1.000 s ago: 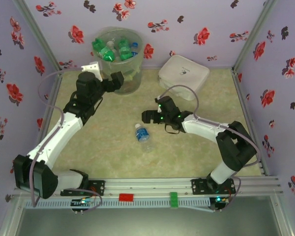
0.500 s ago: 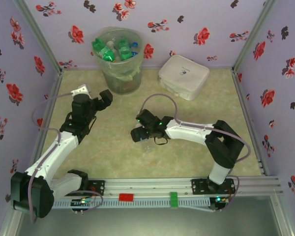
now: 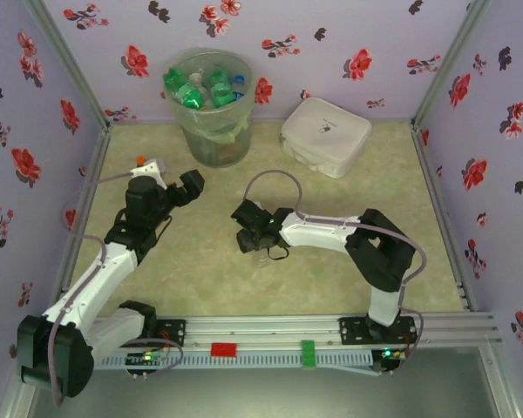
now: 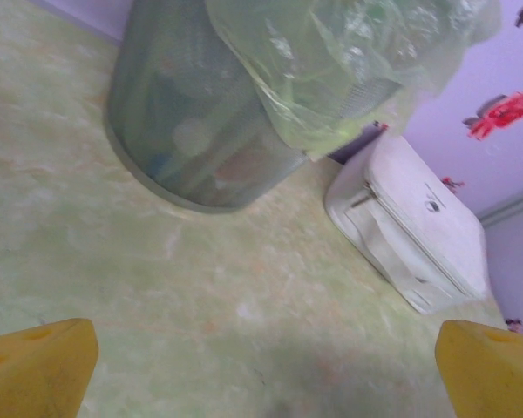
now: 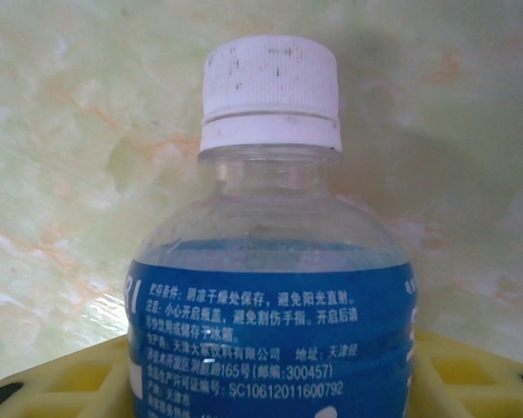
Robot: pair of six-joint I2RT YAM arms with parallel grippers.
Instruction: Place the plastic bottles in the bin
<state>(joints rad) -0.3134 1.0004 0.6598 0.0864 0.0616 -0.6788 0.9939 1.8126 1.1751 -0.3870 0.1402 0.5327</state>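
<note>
A clear plastic bottle point(image 5: 270, 261) with a blue label and a white cap point(image 5: 270, 91) lies on the mat, and my right gripper point(image 3: 249, 237) is shut on its body, with a yellow finger point(image 5: 70, 379) on each side. In the top view the gripper covers most of that bottle. The bin point(image 3: 211, 131), a grey wastebasket with a pale green liner, stands at the back left and holds several green and clear bottles point(image 3: 196, 87). My left gripper point(image 3: 187, 185) hangs open in front of the bin point(image 4: 192, 113), nothing between its yellow fingertips point(image 4: 35, 370).
A flat white rounded box point(image 3: 325, 135) sits at the back right, to the right of the bin, and shows in the left wrist view as well point(image 4: 418, 235). Flowered purple walls point(image 3: 349, 35) close in the mat on three sides. The arm bases stand on the rail point(image 3: 270, 331) at the near edge.
My right gripper moved left and down over the bottle and closed on it. The left arm drew back from the bin toward the near left, staying open.
</note>
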